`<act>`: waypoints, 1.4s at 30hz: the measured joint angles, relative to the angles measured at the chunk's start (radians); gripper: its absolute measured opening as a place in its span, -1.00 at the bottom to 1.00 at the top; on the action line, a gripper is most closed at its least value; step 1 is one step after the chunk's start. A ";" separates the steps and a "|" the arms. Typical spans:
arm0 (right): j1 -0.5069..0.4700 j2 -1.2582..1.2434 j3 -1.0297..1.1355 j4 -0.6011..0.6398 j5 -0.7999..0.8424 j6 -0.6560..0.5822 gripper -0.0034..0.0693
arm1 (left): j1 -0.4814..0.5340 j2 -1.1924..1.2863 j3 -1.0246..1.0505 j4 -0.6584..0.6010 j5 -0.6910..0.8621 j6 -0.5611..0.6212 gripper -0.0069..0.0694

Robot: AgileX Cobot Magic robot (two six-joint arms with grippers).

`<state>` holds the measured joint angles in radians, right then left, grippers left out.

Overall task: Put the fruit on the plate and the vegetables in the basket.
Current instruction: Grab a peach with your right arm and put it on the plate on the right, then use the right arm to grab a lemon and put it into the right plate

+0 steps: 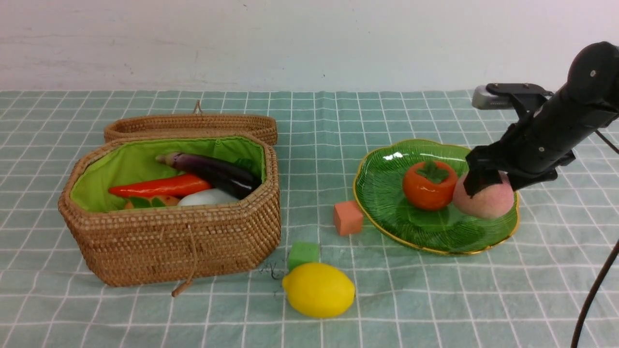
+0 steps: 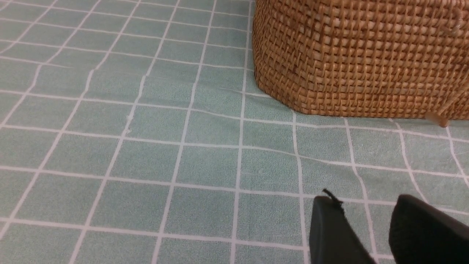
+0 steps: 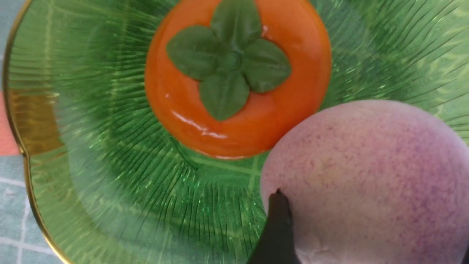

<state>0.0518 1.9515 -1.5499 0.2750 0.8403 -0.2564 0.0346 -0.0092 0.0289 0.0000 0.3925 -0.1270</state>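
Note:
The green glass plate [image 1: 387, 203] [image 3: 110, 146] at the right holds the orange persimmon [image 1: 429, 186] [image 3: 238, 124] and, touching it, the fuzzy pink peach [image 1: 486, 200] [image 3: 366, 165]. My right gripper [image 1: 495, 186] [image 3: 372, 227] reaches down from the right and is shut on the peach, which rests on the plate. The yellow lemon [image 1: 319, 290] lies on the cloth near the front. The wicker basket [image 1: 184, 241] [image 2: 359, 55] at the left holds the eggplant [image 1: 213, 169], red chili pepper, white radish [image 1: 208, 197] and a partly hidden brown-orange oval [image 1: 167, 199]. My left gripper [image 2: 366, 205] is open and empty, low over the cloth beside the basket.
A small orange cube [image 1: 347, 218] sits against the plate's left rim. Just behind the lemon is a small green cube [image 1: 303, 253]. The basket's lid [image 1: 193, 125] lies open behind it, and its cord loop [image 1: 186, 285] hangs down the front. A green checked cloth covers the table.

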 joint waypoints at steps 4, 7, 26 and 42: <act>0.000 0.000 0.000 0.027 0.000 0.000 0.59 | 0.000 0.000 0.000 0.000 0.000 0.000 -0.19; 0.000 -0.003 0.000 0.083 0.018 0.001 0.62 | 0.000 0.000 0.000 0.000 0.000 0.000 -0.19; 0.115 -0.148 0.000 0.109 0.126 -0.127 0.81 | 0.000 0.000 0.000 0.000 0.000 0.000 -0.19; 0.563 -0.155 0.119 0.047 0.044 -0.266 0.79 | 0.000 0.000 0.000 0.000 0.000 0.000 -0.19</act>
<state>0.6148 1.7962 -1.4304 0.3223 0.8844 -0.5222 0.0346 -0.0092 0.0289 0.0000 0.3925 -0.1270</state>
